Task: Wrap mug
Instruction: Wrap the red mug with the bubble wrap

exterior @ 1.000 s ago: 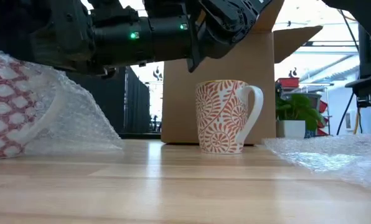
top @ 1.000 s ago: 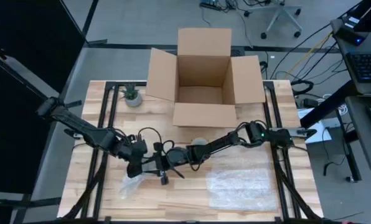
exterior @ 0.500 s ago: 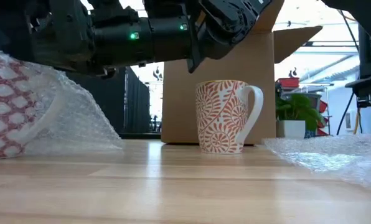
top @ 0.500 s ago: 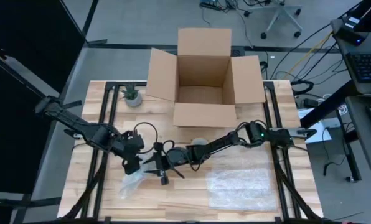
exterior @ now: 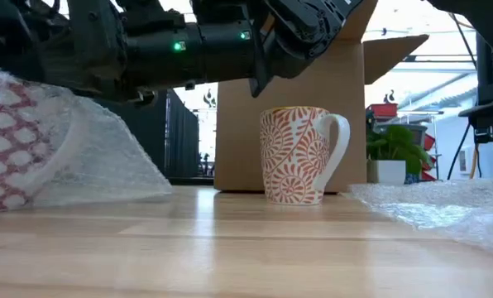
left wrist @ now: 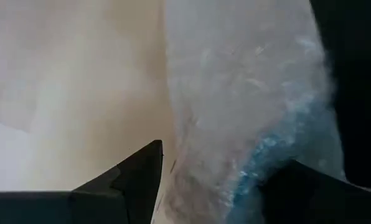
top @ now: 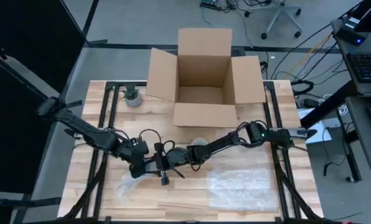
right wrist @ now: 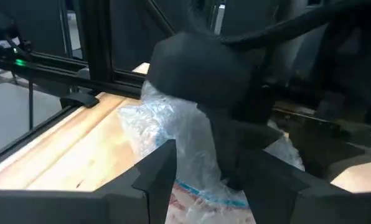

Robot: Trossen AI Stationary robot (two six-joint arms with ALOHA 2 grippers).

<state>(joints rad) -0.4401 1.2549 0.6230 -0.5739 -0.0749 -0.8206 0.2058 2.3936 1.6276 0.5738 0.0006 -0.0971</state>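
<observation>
Mug (exterior: 300, 155), glossy ceramic, red swirl pattern, upright mid-bench before cardboard box (top: 203, 78), unwrapped. Second mug (exterior: 15, 149) on side under bubble wrap (exterior: 106, 161), front-left. Left hand (top: 137, 168) over bundle, fingers spread astride wrap. Right hand (top: 162, 165) adjacent, fingers apart. Flat bubble sheet (top: 241, 186) front-right. Wood bench (exterior: 230, 248) open in front.

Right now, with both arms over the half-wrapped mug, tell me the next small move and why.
Probably have the left hand press the loose bubble wrap down over the wrapped mug. The wrap drapes slack onto the table beside that mug rather than hugging it, and the right hand sits close enough to steady the bundle. The second mug stands bare, apart.
</observation>
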